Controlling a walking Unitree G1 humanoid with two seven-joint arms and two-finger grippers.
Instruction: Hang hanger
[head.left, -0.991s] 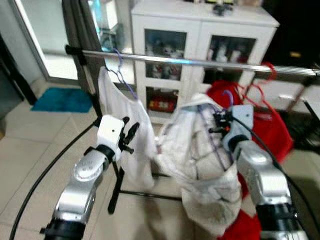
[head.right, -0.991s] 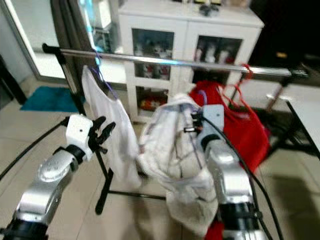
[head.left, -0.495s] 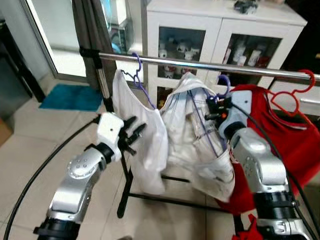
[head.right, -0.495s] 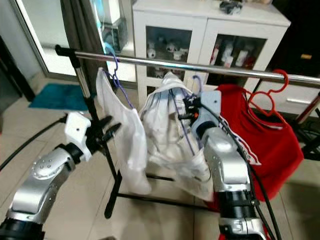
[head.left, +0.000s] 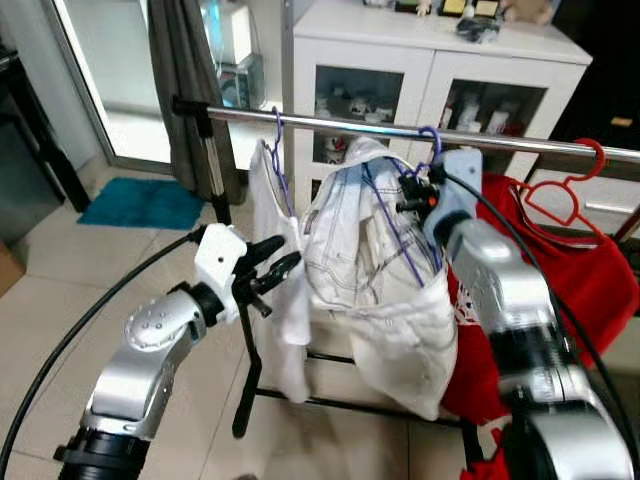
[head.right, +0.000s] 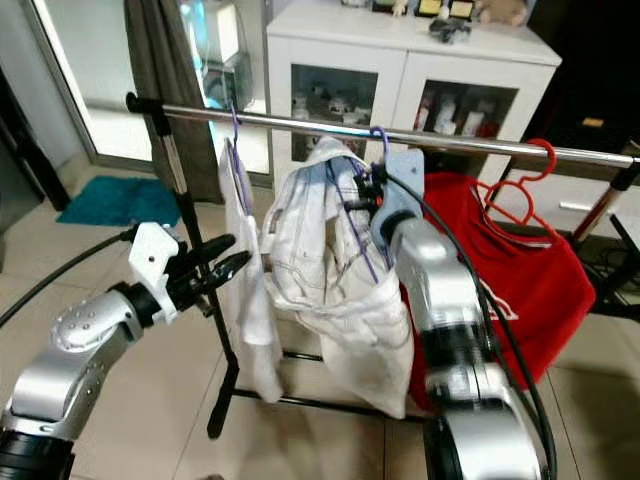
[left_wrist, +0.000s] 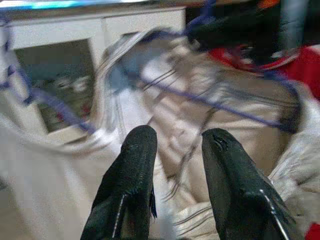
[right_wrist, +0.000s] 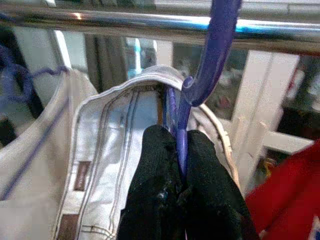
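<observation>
We've got the right pincer (right_wrist: 182, 150) clamped on the neck of the purple hanger (right_wrist: 210, 55), its hook up at the steel rail (head.left: 520, 142) between the white shirt (head.left: 285, 290) and the red garment (head.left: 590, 280), pale jeans (head.left: 380, 280) draped below. Left pincer (left_wrist: 172, 150) hangs beside the jeans, fingers apart, empty. For us now: ease the hook fully over the rail, keep it square, let go only once it bears weight

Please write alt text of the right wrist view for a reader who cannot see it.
The right gripper is shut on the purple hanger, whose hook reaches up to the metal rail. White jeans hang on it.
</observation>
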